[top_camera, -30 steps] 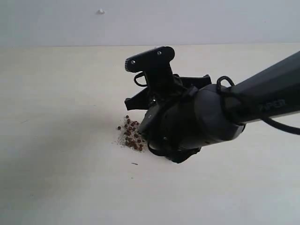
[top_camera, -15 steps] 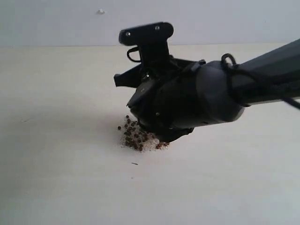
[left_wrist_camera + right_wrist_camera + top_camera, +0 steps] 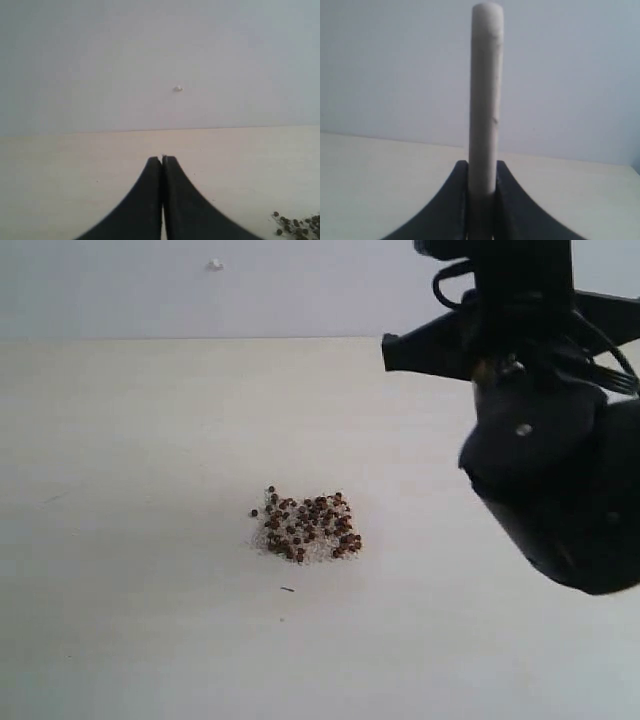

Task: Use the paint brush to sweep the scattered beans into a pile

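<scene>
- the right gripper (image 3: 482,172) is clenched on the paint brush (image 3: 486,95), jaws pressing the pale handle from both sides; the handle stands edge-on between them, a hold that probably keeps the wide bristles square to the table (image 3: 140,440) for sweeping; the bristles themselves are out of sight
- the left gripper (image 3: 162,161) is shut tight with nothing between its tips; it hangs over bare table, likely parked clear of the brush's path; a few beans (image 3: 296,227) lie near it
- the pile (image 3: 306,529) sits just off the exterior view's centre toward 7 o'clock, compact, brown beans mixed with white grains; a dark fleck (image 3: 287,589) lies apart at the pile's 6 o'clock
- a second ago the right arm (image 3: 545,470) was low over the pile, hiding its 3 o'clock half; now it is raised at 2 o'clock of the view, well apart; the whole pile is exposed and its 9 o'clock edge looks unchanged; the gathering seems essentially done
</scene>
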Tool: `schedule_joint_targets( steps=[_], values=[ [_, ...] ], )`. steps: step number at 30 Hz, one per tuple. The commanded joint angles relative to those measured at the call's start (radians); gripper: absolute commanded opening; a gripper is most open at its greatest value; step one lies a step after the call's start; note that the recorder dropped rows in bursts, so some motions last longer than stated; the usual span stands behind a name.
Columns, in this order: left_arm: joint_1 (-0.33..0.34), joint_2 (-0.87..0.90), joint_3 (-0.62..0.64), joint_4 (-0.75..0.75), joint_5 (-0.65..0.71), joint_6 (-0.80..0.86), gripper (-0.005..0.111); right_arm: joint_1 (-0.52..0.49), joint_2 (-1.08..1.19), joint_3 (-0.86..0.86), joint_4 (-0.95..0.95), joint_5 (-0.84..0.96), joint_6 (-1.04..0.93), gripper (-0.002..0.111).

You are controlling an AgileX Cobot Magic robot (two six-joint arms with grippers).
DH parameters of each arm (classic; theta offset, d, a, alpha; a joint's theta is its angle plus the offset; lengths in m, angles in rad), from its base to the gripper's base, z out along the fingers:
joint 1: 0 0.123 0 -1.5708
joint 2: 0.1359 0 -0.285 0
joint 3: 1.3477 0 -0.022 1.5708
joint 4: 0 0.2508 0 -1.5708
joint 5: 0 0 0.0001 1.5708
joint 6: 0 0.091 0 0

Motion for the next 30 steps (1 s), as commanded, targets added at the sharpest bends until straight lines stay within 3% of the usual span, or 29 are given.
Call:
schedule_joint_targets(
  steps=[1, 10, 30],
  values=[
    [-0.005, -0.006, 0.003, 0.0, 0.001, 0.001, 0.0, 0.002, -0.029, 0.105, -0.013, 0.025, 0.001, 0.0],
    [-0.005, -0.006, 0.003, 0.0, 0.001, 0.001, 0.0, 0.002, -0.029, 0.244, -0.013, 0.066, 0.052, 0.0],
    [-0.005, -0.006, 0.003, 0.0, 0.001, 0.001, 0.0, 0.002, -0.029, 0.251, -0.013, 0.066, 0.047, 0.0]
  ],
)
